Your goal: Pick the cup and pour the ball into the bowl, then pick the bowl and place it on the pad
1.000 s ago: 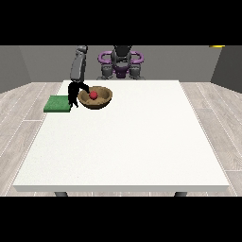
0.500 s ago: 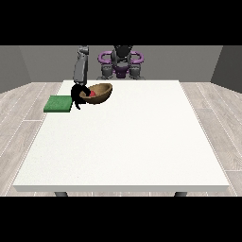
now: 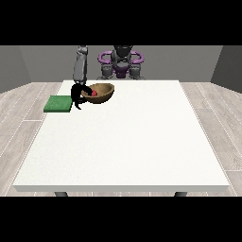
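Observation:
A brown wooden bowl (image 3: 101, 92) hangs tilted above the table's back left part, its opening tipped to the left and a red ball (image 3: 94, 93) inside it. The black hand at the view's left (image 3: 77, 95) grips the bowl's left rim, fingers curled round it. A flat green pad (image 3: 58, 104) lies on the table just left of the hand and bowl. No cup shows in this view. The other hand is not visible; only the robot's torso (image 3: 122, 60) shows behind the table.
The white table (image 3: 127, 146) spreads wide toward the camera. Its left edge runs close beside the green pad. The grey arm (image 3: 81, 66) comes down from the back to the hand.
The hand has lifted the bowl higher and tipped it to the left. The ball stays inside the bowl.

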You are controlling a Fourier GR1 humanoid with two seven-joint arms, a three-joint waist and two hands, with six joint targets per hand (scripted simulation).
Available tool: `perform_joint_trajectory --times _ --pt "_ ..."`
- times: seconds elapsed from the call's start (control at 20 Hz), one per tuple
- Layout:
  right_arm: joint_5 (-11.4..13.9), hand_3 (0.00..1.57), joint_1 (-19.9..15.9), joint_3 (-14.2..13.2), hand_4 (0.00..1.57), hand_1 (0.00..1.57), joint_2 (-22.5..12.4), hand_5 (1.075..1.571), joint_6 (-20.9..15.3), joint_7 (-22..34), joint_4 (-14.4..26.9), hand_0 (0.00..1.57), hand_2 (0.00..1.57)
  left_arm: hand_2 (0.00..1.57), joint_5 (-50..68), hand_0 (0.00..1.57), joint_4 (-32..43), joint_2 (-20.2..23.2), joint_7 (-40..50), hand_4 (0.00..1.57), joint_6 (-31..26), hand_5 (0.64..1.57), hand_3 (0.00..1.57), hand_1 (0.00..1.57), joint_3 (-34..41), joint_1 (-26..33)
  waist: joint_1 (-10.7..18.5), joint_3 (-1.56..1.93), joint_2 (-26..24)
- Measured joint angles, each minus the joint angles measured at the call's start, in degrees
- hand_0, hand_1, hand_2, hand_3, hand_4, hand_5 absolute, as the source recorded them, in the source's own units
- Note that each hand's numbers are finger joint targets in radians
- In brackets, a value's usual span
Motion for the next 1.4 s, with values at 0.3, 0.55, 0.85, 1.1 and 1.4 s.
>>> perform_joint_trajectory --times 0.3,0.55,0.85,1.1,1.4 --pt "-2.6 0.83 -0.6 2.6 1.04 1.57 -2.0 1.559 0.6 10.2 -3.4 1.57 1.57 0.0 -0.4 0.0 2.2 1.3 -0.7 1.2 -0.1 1.537 0.0 0.0 1.3 1.3 -1.4 1.38 -0.6" --pt "0.0 0.67 0.7 1.6 1.08 1.57 -15.0 1.566 1.7 18.5 -4.3 1.57 1.57 0.0 -1.1 0.0 3.0 1.9 -1.6 1.2 -0.4 1.545 0.0 0.0 1.7 3.2 -4.3 0.39 -1.3" --pt "-0.1 0.58 -1.3 -1.4 1.09 1.57 -27.6 1.564 6.6 26.6 -2.6 1.57 1.57 0.0 -1.6 0.0 4.9 2.6 -4.3 1.2 -0.6 1.546 0.0 0.0 3.0 6.5 -7.7 0.07 -2.2" --pt "0.2 0.46 -5.1 -2.2 1.11 1.57 -30.6 1.567 8.2 29.3 -1.3 1.57 1.57 0.0 -1.7 0.0 8.1 4.1 -9.1 1.21 -2.4 1.555 0.0 0.0 4.3 8.9 -8.9 0.04 -0.5" --pt "0.1 0.45 -9.7 -2.8 1.05 1.57 -28.0 1.569 6.2 28.4 2.1 1.57 1.57 0.0 -1.3 0.0 10.0 6.0 -12.8 1.21 -3.3 1.555 0.0 0.0 5.0 8.6 -8.6 0.05 2.6"
